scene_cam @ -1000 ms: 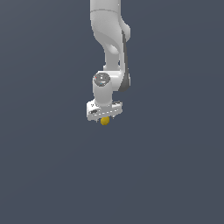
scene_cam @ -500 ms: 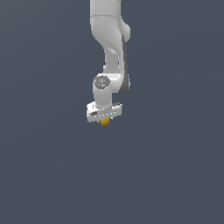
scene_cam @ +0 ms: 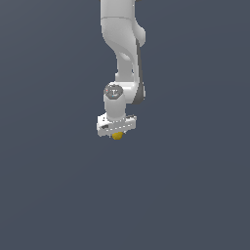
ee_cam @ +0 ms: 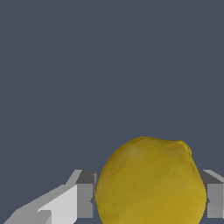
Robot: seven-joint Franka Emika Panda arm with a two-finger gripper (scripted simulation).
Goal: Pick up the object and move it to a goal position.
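The object is a small yellow rounded lump [scene_cam: 117, 135], like a lemon. In the exterior view only its lower part shows, under the white gripper [scene_cam: 116, 131] at the end of the white arm. In the wrist view the lump [ee_cam: 151, 183] fills the space between the two grey fingers [ee_cam: 85, 194], which press on both its sides. The gripper is shut on it and holds it on the plain dark grey ground.
The white arm [scene_cam: 124, 53] comes down from the top of the exterior view. Plain dark grey ground [scene_cam: 195, 185] lies all around. No goal marker shows in either view.
The arm and the gripper with the yellow lump have barely moved over the last second; the lump stays held between the fingers.
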